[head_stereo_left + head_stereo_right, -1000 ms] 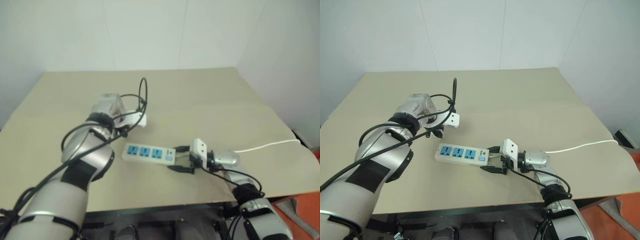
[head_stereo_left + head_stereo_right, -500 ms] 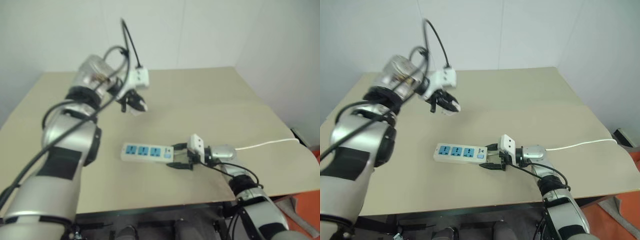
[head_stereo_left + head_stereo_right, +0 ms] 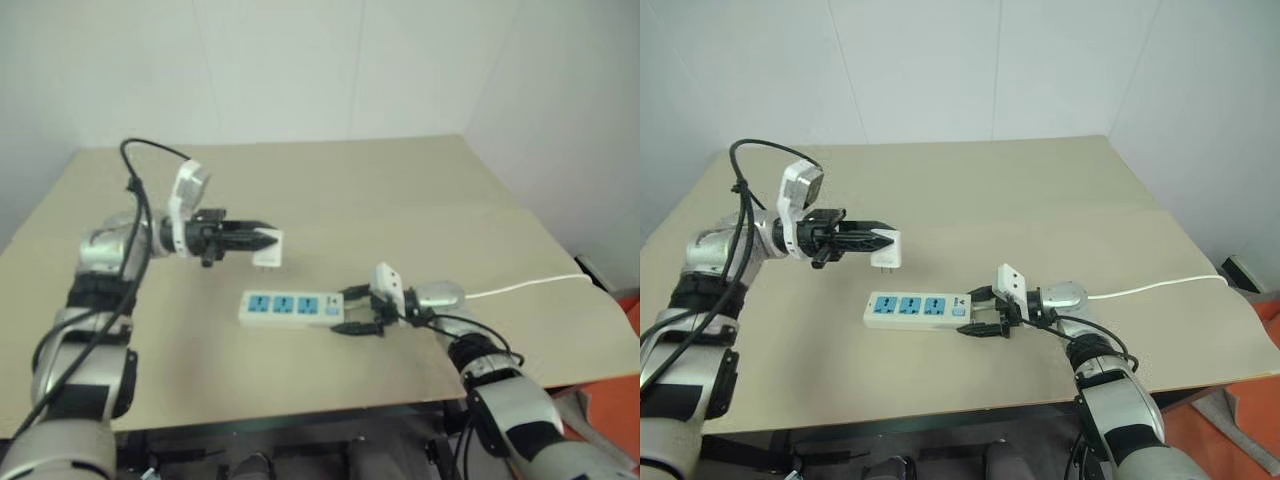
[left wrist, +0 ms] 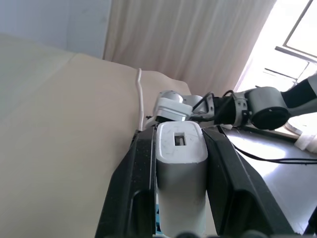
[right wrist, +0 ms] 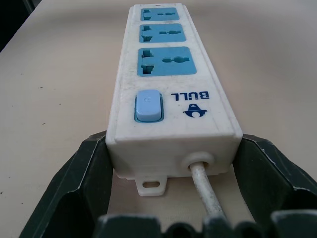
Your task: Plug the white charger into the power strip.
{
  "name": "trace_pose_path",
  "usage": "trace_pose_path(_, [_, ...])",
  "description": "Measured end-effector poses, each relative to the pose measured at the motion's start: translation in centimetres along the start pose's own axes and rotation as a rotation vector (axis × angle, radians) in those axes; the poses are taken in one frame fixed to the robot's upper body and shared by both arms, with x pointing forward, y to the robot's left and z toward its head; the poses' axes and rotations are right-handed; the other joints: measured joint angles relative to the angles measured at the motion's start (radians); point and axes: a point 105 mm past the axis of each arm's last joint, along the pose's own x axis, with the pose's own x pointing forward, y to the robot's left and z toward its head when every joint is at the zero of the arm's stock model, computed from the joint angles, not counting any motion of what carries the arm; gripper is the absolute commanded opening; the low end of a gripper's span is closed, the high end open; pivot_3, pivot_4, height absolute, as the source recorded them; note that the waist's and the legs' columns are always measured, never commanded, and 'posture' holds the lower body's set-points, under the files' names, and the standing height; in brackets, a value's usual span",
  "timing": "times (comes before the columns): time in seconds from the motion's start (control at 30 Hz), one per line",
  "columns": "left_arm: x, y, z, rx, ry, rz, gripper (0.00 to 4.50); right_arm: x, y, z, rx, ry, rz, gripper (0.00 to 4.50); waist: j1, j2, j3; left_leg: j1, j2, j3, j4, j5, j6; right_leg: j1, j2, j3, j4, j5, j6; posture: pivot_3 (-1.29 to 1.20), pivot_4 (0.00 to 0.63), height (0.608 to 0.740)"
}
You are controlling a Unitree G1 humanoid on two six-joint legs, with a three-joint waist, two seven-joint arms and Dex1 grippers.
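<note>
Left claw [image 3: 880, 243] clamped on the white charger [image 3: 889, 249], holding it in the air above the desk [image 3: 1060, 200], level, fingers pointing toward the robot's right. Prongs hang down from the charger's underside, over the desk just behind the power strip [image 3: 915, 310] and not yet over any of its sockets. The left wrist view shows the charger [image 4: 181, 163] pinched squarely between the two black fingers [image 4: 141, 173]. Power strip lies flat on the desk, three blue socket faces [image 5: 163, 62] up, switch [image 5: 148, 105] at the cord end, thin white cord [image 3: 1160, 288] trailing off toward the desk's right edge. Right claw [image 3: 975, 312] straddles the strip's cord end; in the right wrist view its fingers [image 5: 74, 173] sit against both sides of the casing, so I read it as closed on the strip to steady it, though how firmly I cannot tell. Risks from here, as judgement: the prongs may come down off the slots or slightly twisted and jam on the blue face; a hard push could skid or tip the strip if the right claw's hold is light; the smooth charger could rotate between the fingers under insertion force.
</note>
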Motion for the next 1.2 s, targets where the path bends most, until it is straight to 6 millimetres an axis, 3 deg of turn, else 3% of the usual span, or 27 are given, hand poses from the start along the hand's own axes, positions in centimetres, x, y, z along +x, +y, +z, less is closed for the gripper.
trace_pose_path(0.37, [4.2, 0.4, -4.5, -0.017, 0.006, -0.1, 1.01, -0.1, -0.1, -0.1, -0.014, 0.0, -0.009, 3.43, 0.001, 0.0, 0.0, 0.003, 0.0, 0.0, 0.0, 0.0, 0.0, 0.005, 0.0, 0.0, -0.002, 0.0, 0.0, 0.0, 0.15, 0.74])
trace_pose_path(0.6, [5.0, 1.1, -6.9, -0.028, 0.053, -0.093, 1.01, -0.2, 0.1, -0.3, -0.009, -0.002, -0.021, 3.43, 0.003, 0.0, 0.0, 0.005, 0.0, 0.0, 0.0, 0.0, 0.0, 0.008, 0.0, 0.0, -0.005, 0.0, 0.0, 0.0, 0.15, 0.74])
trace_pose_path(1.2, [6.2, 2.5, -8.5, -0.037, 0.018, -0.053, 1.01, -0.5, 0.3, -0.4, -0.03, -0.003, -0.032, 3.43, 0.008, -0.001, 0.0, 0.004, -0.001, 0.0, 0.0, 0.0, 0.0, 0.009, 0.0, 0.0, -0.008, 0.0, 0.001, 0.0, 0.15, 0.74])
